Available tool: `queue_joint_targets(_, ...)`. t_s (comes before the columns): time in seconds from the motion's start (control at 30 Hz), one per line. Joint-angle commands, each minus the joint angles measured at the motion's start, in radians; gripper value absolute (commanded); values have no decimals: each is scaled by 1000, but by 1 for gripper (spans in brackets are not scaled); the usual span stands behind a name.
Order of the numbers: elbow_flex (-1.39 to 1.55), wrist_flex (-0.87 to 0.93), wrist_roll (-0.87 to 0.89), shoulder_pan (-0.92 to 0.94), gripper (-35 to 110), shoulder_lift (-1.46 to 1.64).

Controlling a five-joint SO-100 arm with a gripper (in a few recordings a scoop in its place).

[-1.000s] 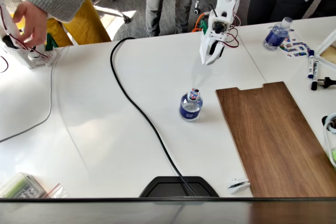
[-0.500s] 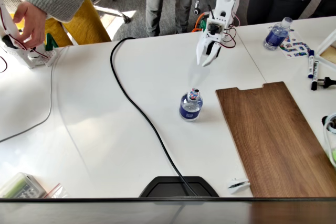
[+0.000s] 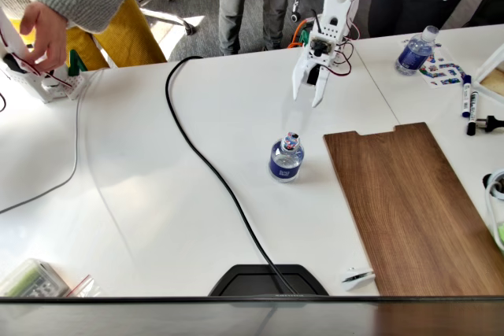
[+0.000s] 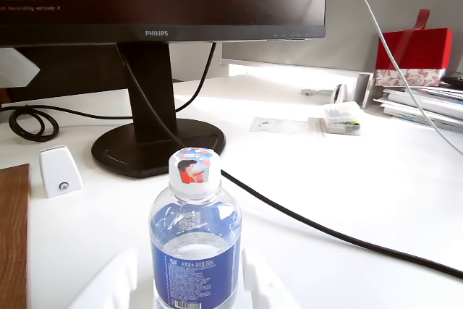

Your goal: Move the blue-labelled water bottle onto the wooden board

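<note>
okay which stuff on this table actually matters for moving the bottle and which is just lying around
Part of the job:
blue-labelled water bottle, standing on the white table
wooden board, beside it, nothing on it
gripper, open, behind the bottle

Just lying about:
second bottle
black cable
markers
monitor base

The white hand hangs with fingers spread above the white worktop, beyond the upright water bottle. The wooden board lies just right of the bottle. 1 black cable runs left of it.
</note>
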Motion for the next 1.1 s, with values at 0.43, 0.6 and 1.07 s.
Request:
queue_joint_targets(0.43,-275,-160,-18,49,21,-316)
queue_joint_targets(0.6,-339,-121,-11,51,22,-316)
queue_joint_targets(1.07,-417,-94,-14,40,22,-362)
